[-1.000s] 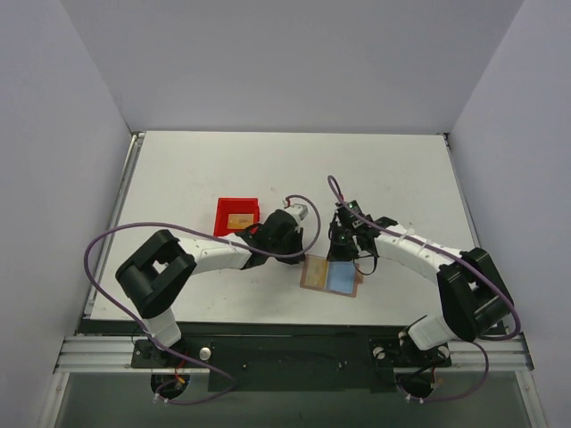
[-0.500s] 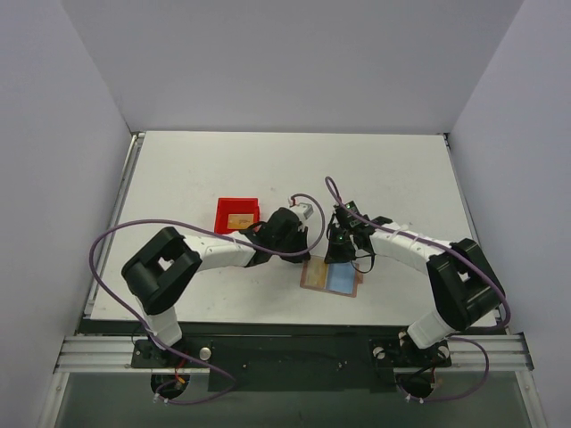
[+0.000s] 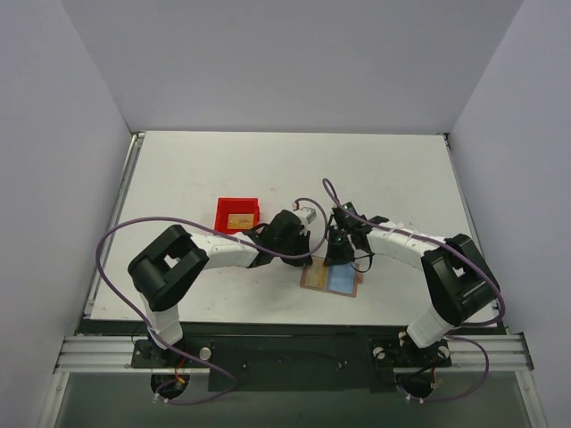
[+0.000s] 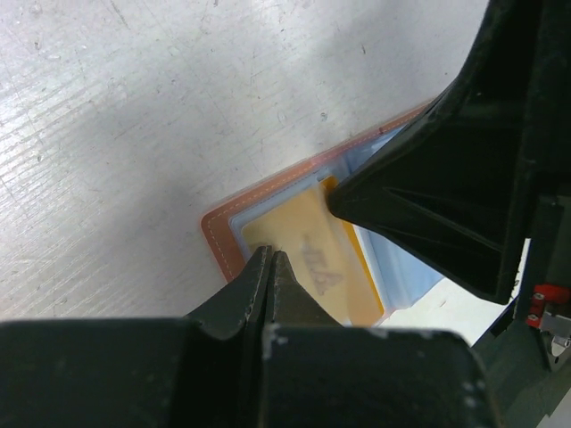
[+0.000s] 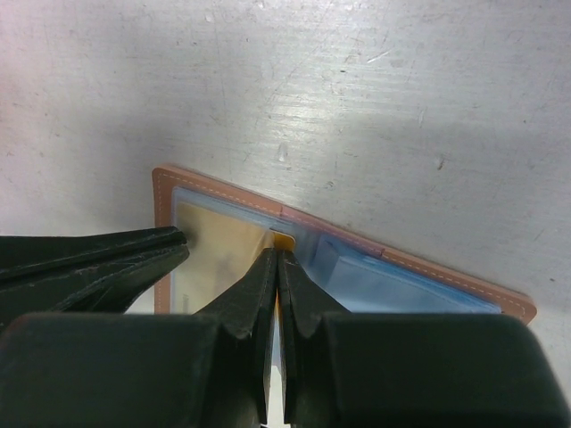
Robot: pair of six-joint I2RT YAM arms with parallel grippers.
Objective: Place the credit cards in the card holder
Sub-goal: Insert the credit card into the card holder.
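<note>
The card holder [image 3: 343, 278] lies open on the table, brown-rimmed, with a tan left half and a light blue right half. A gold credit card [image 4: 312, 259] lies in its left clear pocket [image 5: 219, 245]. My left gripper [image 4: 270, 252] is shut, its tip resting on that pocket's left end, with nothing seen between the jaws. My right gripper [image 5: 278, 252] is shut on the edge of a gold credit card [image 5: 284, 239] at the pocket's mouth near the fold. In the top view both grippers, left [image 3: 308, 259] and right [image 3: 335, 259], meet at the holder's far edge.
A small red bin [image 3: 223, 212] stands left of the left gripper with another gold card [image 3: 238, 219] inside. The holder lies close to the table's near edge [image 3: 294, 323]. Purple cables loop above both arms.
The left gripper has barely moved and is at the holder's left half. The right gripper has barely moved over the holder. Both stayed shut.
</note>
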